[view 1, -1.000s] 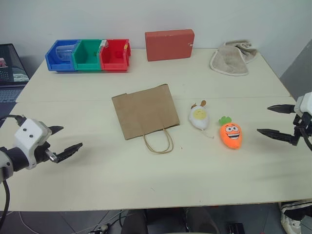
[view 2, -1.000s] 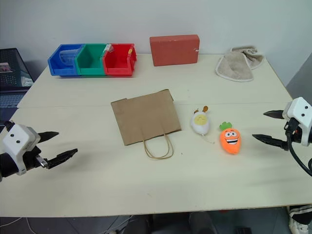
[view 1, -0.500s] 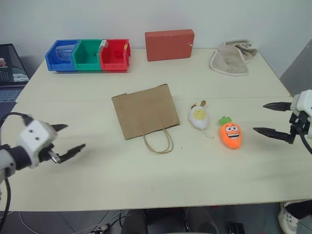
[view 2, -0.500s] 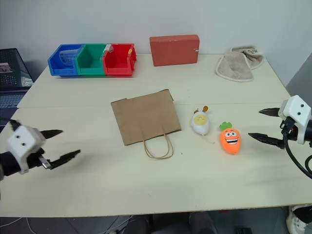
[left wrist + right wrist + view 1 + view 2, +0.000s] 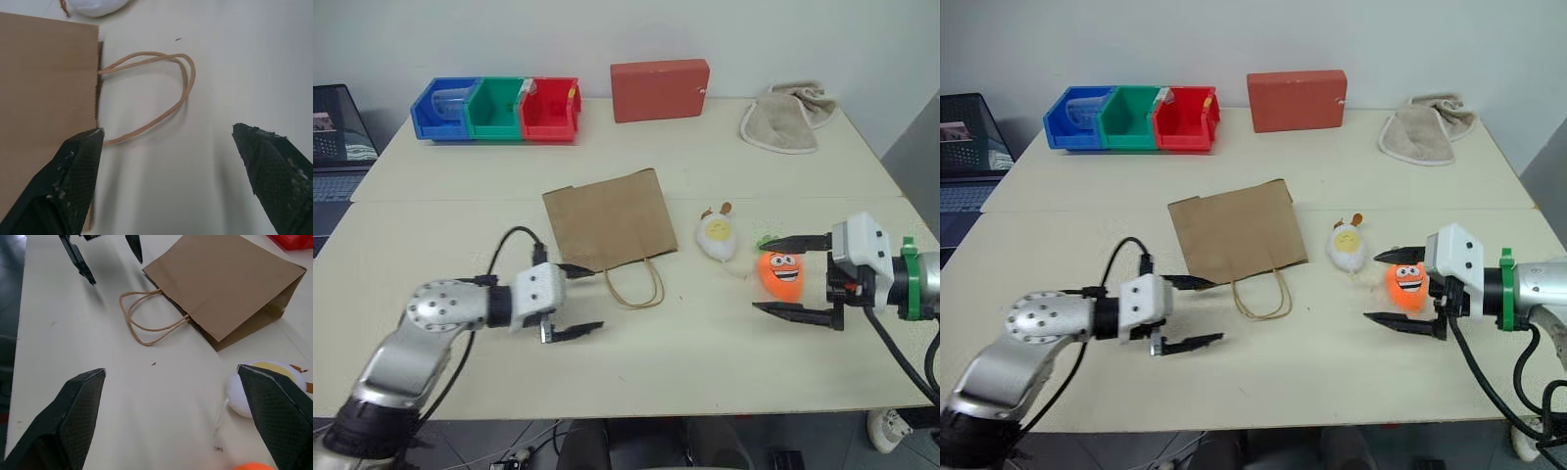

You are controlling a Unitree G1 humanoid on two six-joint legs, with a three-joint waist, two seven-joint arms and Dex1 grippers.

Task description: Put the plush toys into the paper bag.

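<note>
Both hands gape empty: left hand [image 5: 579, 301] beside paper bag [image 5: 607, 220], right hand [image 5: 787, 277] seemingly straddling carrot [image 5: 779, 275].

– What colours do you see around the paper bag [image 5: 607, 217]?
– I see it plain brown with tan string handles [image 5: 637, 285]; beside it a white egg toy [image 5: 716, 236] with yellow centre, then an orange carrot toy [image 5: 779, 275], green-topped, on the cream counter [image 5: 705, 343].

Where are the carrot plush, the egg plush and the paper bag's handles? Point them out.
carrot plush [image 5: 779, 273], left eye view, on its face.
egg plush [image 5: 716, 235], left eye view, on its yellow centre.
paper bag's handles [image 5: 185, 93], left wrist view, on the loop's bend.
</note>
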